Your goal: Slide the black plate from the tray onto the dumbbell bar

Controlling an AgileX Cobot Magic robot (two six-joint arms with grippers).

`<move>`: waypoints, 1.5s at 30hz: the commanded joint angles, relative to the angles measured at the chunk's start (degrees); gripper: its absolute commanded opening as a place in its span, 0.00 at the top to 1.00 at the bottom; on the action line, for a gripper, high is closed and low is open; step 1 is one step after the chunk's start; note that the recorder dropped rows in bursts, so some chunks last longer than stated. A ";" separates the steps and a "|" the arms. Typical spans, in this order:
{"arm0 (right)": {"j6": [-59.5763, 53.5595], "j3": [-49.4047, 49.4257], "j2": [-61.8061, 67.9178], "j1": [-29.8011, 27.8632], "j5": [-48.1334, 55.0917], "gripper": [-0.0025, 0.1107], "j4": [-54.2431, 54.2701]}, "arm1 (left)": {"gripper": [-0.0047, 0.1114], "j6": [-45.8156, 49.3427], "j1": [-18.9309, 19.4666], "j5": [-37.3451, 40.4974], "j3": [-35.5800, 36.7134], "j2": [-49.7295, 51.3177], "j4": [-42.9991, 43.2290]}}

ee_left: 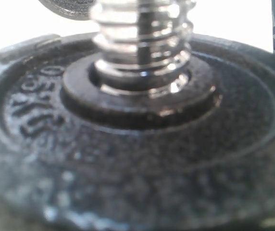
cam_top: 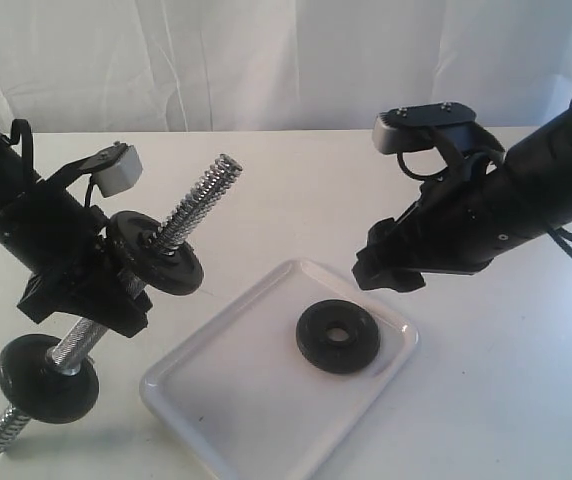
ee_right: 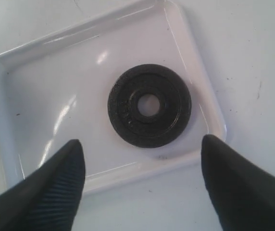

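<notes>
White table; right tool apart near black plate; exterior alone: left tool clamps dumbbell bar.

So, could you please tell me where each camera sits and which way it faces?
Exterior view: raised, off the arms, facing the white table and glossy white rectangular plastic tray; shows left gripper clamping the tilted chrome threaded dumbbell bar, right gripper open.
Left wrist view: close along the bar onto a round matte black disc threaded on it; no gripper shows.
Right wrist view: above the tray, down onto the round matte black plate, past its dark fingers.
Shared: exterior and right wrist both show tray and plate.
</notes>
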 commanded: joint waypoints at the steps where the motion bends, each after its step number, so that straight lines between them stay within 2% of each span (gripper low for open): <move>1: 1.53 -0.17 -1.00 0.06 -1.62 0.41 0.47 | 0.96 -0.30 -0.12 6.16 -1.38 -3.27 -9.50; 11: 8.27 -0.17 -1.13 0.06 -1.61 0.39 0.69 | 0.96 -0.30 -0.12 6.16 -1.38 -3.27 -10.02; 17: 13.82 -0.17 -0.89 0.06 -1.61 0.15 0.41 | 0.96 -0.30 -0.12 6.16 -1.38 -3.27 -10.35; 19: 15.09 -0.17 -0.38 0.06 -1.48 0.11 0.41 | 0.96 -0.30 -0.12 6.16 -1.38 -3.27 -10.35; 28: 13.52 -0.17 5.15 2.98 -3.04 0.11 2.56 | 0.96 -0.30 -0.12 6.20 -1.38 -3.27 -10.35; 36: 13.48 -0.17 8.29 3.01 -5.67 0.11 2.81 | 0.96 -0.30 -0.12 5.94 -1.38 -3.27 -9.92; 38: 8.59 -0.17 10.11 3.01 -6.24 0.11 4.12 | 0.96 -0.77 -0.12 6.42 -1.38 -3.27 -9.92; 45: 10.97 -0.64 10.19 3.01 -4.76 0.11 7.37 | 0.96 -0.65 -0.12 5.79 -1.38 -3.27 -9.92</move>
